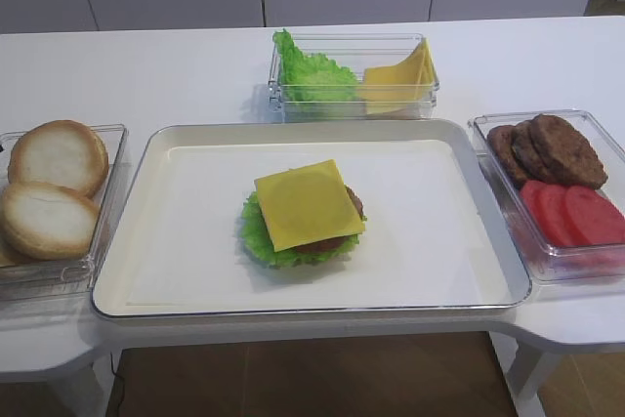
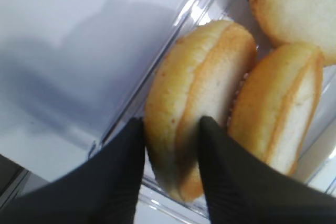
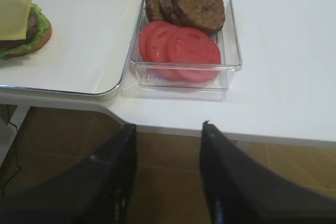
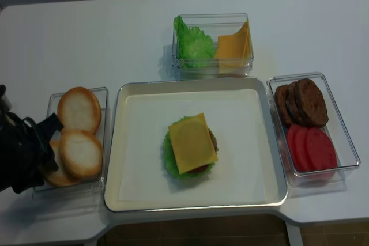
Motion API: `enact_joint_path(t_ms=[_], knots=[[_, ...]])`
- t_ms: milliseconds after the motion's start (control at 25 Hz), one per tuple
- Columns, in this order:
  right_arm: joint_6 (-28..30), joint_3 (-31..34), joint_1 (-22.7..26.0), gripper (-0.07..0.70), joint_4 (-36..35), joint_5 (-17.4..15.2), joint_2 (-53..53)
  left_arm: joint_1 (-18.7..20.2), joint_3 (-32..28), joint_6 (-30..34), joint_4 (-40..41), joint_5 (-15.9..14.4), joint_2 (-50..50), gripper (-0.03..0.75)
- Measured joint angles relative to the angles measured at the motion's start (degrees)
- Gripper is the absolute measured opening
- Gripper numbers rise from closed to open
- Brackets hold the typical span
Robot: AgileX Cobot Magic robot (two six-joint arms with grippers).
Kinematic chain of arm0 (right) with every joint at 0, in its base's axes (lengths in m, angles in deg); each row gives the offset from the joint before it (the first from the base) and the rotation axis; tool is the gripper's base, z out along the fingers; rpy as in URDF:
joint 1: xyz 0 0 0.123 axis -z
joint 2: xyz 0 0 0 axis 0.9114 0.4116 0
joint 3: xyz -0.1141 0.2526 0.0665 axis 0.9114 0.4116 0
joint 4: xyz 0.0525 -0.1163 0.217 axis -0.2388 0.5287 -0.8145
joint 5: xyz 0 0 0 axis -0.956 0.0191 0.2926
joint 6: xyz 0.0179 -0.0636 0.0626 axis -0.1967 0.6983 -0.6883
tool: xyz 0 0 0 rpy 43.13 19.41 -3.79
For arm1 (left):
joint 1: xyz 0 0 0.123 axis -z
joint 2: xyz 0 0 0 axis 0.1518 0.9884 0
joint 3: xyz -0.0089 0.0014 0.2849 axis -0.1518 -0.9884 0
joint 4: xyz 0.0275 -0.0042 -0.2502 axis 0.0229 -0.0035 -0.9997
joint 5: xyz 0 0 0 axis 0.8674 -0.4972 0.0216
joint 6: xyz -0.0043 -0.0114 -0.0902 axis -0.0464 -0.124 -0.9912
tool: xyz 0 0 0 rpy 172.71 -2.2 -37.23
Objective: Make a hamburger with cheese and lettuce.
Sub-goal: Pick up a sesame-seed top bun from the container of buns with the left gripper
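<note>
The hamburger (image 1: 305,214) lies in the middle of the white tray (image 1: 439,173). It is a ruffled lettuce (image 1: 256,236) leaf, a brown patty (image 1: 354,202) and a square yellow cheese (image 1: 309,204) slice on top, with no bun top on it. It also shows in the right wrist view (image 3: 21,24). My left gripper (image 2: 171,121) is in the clear bun box, its two fingers pressed on either side of an upright bun half (image 2: 194,103). My left arm (image 4: 26,151) is at the left edge. My right gripper (image 3: 168,129) is open and empty, out past the table's front edge.
The bun box (image 1: 107,231) on the left holds pale cut bun halves (image 1: 59,155). The right box (image 1: 488,129) holds loose patties (image 1: 552,148) and tomato slices (image 1: 576,214). The back box holds a lettuce clump (image 1: 308,75) and bunched cheese slices (image 1: 400,75).
</note>
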Motion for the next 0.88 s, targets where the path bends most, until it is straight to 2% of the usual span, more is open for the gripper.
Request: enact_joint_path(t_ms=[200, 600, 880], knots=[[0.0, 0.0, 0.0, 0.319, 0.0, 0.0, 0.0, 0.0, 0.0, 0.0, 0.5, 0.1, 0.0, 0.183], [0.0, 0.0, 0.0, 0.319, 0.0, 0.0, 0.0, 0.0, 0.0, 0.1, 0.8, 0.4, -0.3, 0.181], [0.0, 0.0, 0.0, 0.319, 0.0, 0.0, 0.0, 0.0, 0.0, 0.2, 4.3, 0.9, -3.6, 0.181]])
